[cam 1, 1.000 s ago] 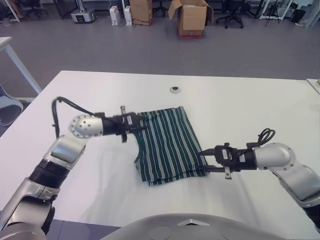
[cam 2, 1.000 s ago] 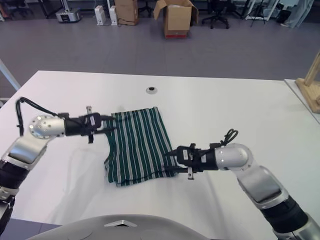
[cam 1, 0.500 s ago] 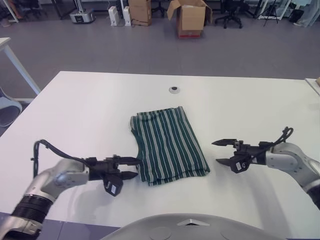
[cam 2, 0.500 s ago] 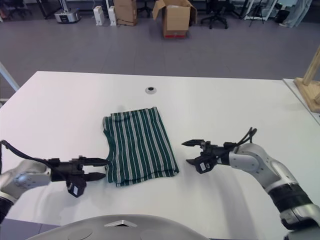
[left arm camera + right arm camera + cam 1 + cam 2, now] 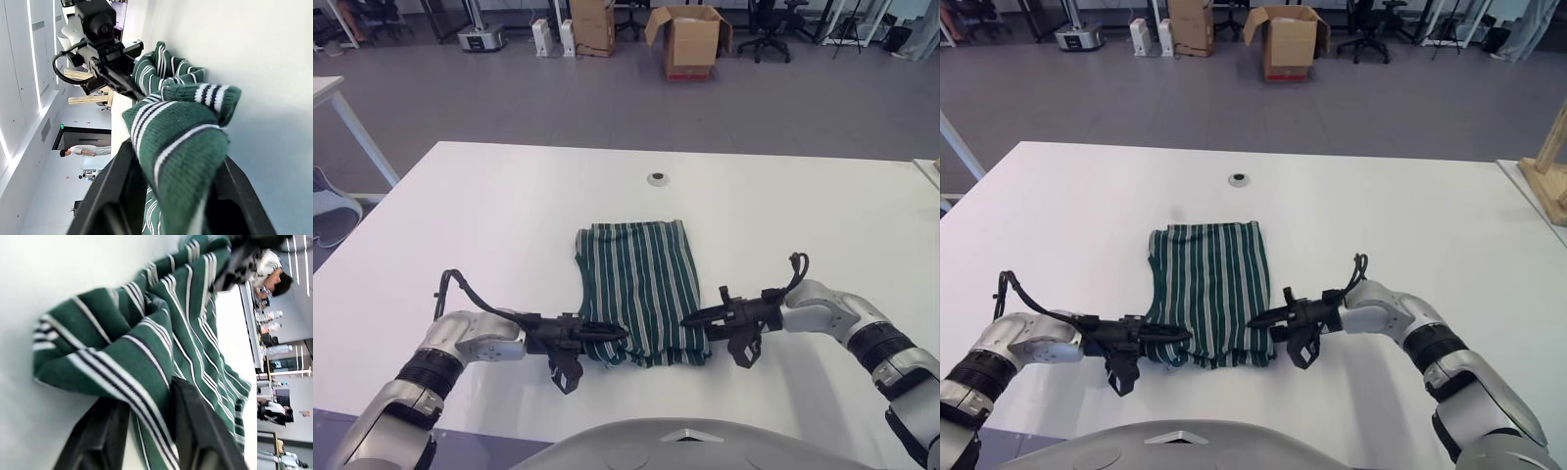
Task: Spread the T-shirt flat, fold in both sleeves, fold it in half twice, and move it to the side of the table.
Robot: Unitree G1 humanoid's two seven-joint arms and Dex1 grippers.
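The green T-shirt with white stripes lies folded into a narrow rectangle in the middle of the white table. My left gripper is at its near left corner, shut on the T-shirt's bunched edge. My right gripper is at the near right corner, shut on the fabric there. The near hem is puckered between the two grippers. In the left wrist view the striped cloth sits wedged between my fingers, with the right arm's gripper beyond it.
A small round grommet sits in the table beyond the shirt. Bare tabletop stretches to both sides. A wooden frame stands off the right edge. Cardboard boxes and chairs stand on the floor far behind.
Half a second ago both grippers stood open beside the shirt; now they have closed in on its near corners and shut on the edge. The head view has shifted slightly.
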